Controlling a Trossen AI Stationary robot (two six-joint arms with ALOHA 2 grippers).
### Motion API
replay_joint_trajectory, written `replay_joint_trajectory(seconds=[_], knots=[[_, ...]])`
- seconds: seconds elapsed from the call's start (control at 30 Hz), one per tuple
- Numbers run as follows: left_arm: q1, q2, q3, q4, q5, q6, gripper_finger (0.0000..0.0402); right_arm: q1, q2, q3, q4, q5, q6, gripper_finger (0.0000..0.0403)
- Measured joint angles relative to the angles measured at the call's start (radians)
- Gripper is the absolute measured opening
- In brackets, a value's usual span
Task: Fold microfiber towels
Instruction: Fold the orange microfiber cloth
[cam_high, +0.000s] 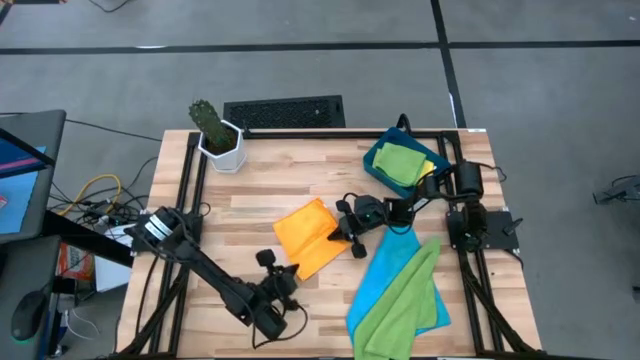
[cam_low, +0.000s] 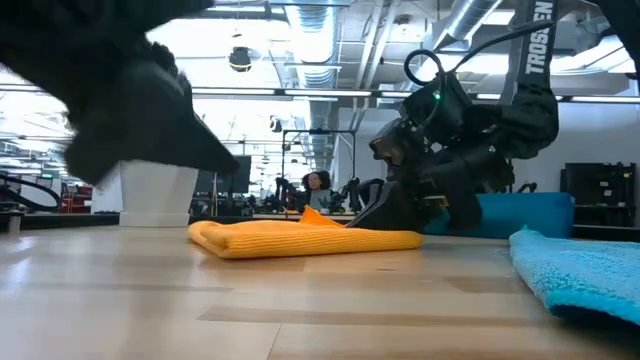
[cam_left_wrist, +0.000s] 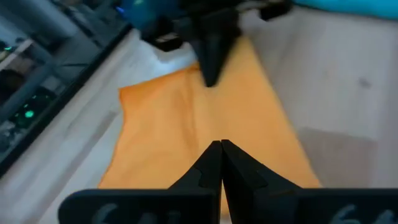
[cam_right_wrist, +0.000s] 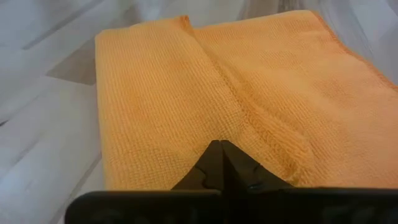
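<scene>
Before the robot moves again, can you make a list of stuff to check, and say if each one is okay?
1. Right hand shut on the orange towel: ok. Its fingers are closed at the towel's edge, with the cloth puckered there.
2. Orange towel lying flat on the table: ok. It is folded over and looks tidy.
3. Left hand out of the way: ok. It is shut, holds nothing and sits beside the towel.
4. Blue towel and green towel clear of the orange one: ok. They lie apart.
5. Grip has every layer of the fold: cannot tell.
</scene>
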Motion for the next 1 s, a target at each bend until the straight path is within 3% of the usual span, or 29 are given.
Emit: replay_joint_trajectory(seconds=[0.2,0.37,0.63,0.83,0.9,1.0], knots=[[0.035,0.001,-0.194,0.255,-0.031,-0.103,0.0,0.007,0.0,0.0,0.0,0.01,0.004,0.0031],[0.036,0.0,-0.319,0.515,0.019,-0.04,0.0,0.013,0.0,-0.001,-0.003,0.025,0.004,0.0026],[0.036,-0.007,-0.365,0.489,0.052,-0.127,0.0,0.013,0.0,-0.001,-0.008,0.025,0.005,0.0026],[0.028,-0.042,-0.29,0.4,0.088,-0.068,0.0,0.013,0.0,-0.001,-0.01,0.026,0.005,0.0029],[0.027,-0.067,-0.246,0.365,0.065,-0.045,0.0,0.013,0.0,-0.001,-0.01,0.026,0.004,0.0026],[0.018,-0.076,-0.216,0.394,-0.075,-0.032,0.0,0.013,0.0,-0.001,-0.01,0.026,0.005,0.0024]])
